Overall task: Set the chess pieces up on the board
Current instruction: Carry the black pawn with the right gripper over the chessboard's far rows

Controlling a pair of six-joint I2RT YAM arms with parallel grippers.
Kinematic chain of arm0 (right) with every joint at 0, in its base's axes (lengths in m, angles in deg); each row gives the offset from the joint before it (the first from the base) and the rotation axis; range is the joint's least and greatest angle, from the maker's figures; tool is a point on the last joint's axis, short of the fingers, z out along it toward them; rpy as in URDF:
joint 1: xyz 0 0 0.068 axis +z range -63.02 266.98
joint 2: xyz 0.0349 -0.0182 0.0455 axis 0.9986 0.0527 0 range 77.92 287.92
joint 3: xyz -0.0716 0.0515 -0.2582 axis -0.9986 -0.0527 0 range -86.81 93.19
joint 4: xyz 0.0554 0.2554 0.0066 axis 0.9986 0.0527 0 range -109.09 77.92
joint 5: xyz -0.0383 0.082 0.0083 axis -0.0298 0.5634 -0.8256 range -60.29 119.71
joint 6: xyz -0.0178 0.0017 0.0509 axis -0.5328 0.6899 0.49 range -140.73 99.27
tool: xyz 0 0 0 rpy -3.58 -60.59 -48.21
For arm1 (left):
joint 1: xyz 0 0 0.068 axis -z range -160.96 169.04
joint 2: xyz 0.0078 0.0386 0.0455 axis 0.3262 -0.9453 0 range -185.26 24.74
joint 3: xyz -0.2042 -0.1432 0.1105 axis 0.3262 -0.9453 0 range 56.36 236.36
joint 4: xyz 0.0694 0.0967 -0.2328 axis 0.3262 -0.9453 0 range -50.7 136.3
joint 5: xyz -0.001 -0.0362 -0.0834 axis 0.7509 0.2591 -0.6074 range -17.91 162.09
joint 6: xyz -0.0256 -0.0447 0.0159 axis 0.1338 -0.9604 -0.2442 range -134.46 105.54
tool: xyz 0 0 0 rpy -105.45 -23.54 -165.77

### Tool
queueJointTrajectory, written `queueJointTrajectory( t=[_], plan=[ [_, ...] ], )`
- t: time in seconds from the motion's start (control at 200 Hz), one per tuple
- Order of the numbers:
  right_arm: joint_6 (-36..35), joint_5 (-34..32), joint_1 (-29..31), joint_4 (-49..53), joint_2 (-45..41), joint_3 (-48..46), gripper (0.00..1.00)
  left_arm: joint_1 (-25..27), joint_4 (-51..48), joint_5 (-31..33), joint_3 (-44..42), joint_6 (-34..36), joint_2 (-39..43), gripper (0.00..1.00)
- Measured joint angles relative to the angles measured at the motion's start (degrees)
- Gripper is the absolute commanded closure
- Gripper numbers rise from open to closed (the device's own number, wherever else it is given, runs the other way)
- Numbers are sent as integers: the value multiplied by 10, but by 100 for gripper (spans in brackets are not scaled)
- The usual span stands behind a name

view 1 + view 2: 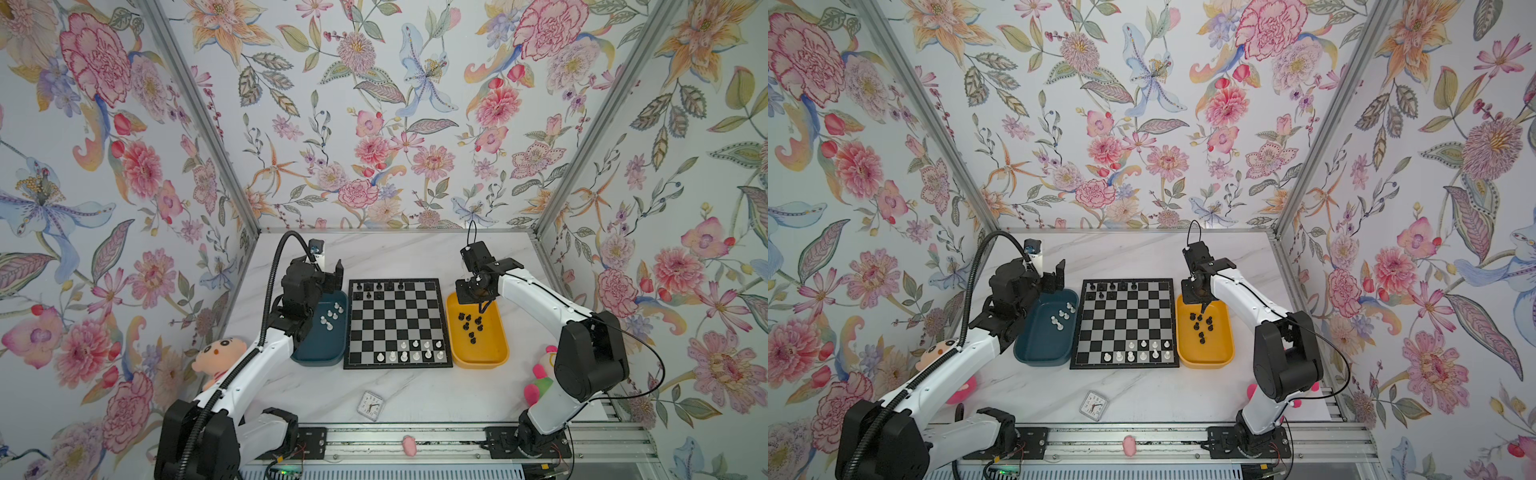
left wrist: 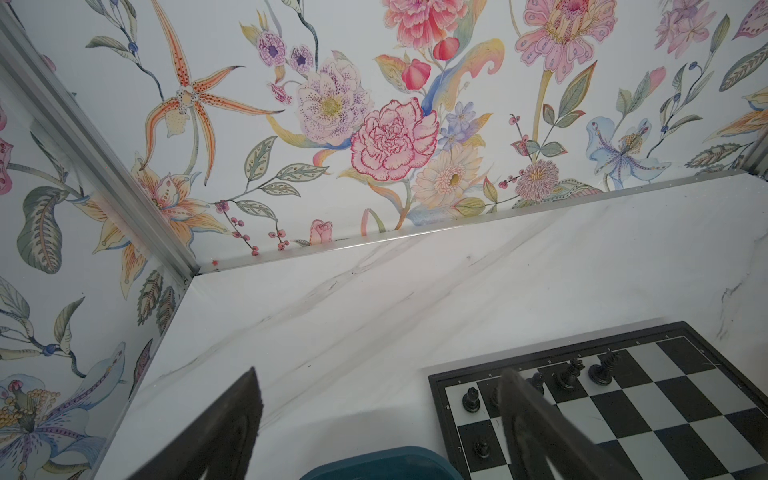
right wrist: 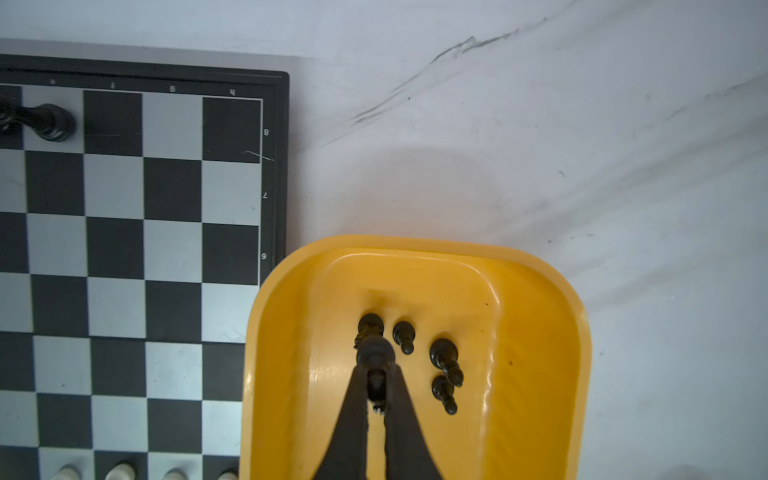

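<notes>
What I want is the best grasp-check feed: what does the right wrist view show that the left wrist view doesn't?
Right wrist only: the right gripper shut on a black piece over the yellow tray, loose black pieces in it. Left wrist only: the open left gripper, the teal tray, the floral wall. Both: the board, the marble table.

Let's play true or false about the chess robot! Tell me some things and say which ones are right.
1. The right end effector is shut on a black chess piece above the yellow tray. True.
2. The left end effector holds a white piece. False: it is open and empty.
3. The loose white pieces lie in the yellow tray. False: they lie in the teal tray.
4. The board has black pieces in its far rows. True.
</notes>
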Motion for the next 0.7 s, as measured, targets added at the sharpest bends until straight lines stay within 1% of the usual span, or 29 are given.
queueJointTrajectory(
  t=[0.175,0.305,0.701],
  plan=[
    [0,1,33,30,5,55,92,0,0,0,-5,0,12,9],
    [2,3,57,41,27,99,92,0,1,0,-12,2,22,9],
    [2,32,130,56,165,234,93,0,2,12,-27,9,34,8]
  ],
)
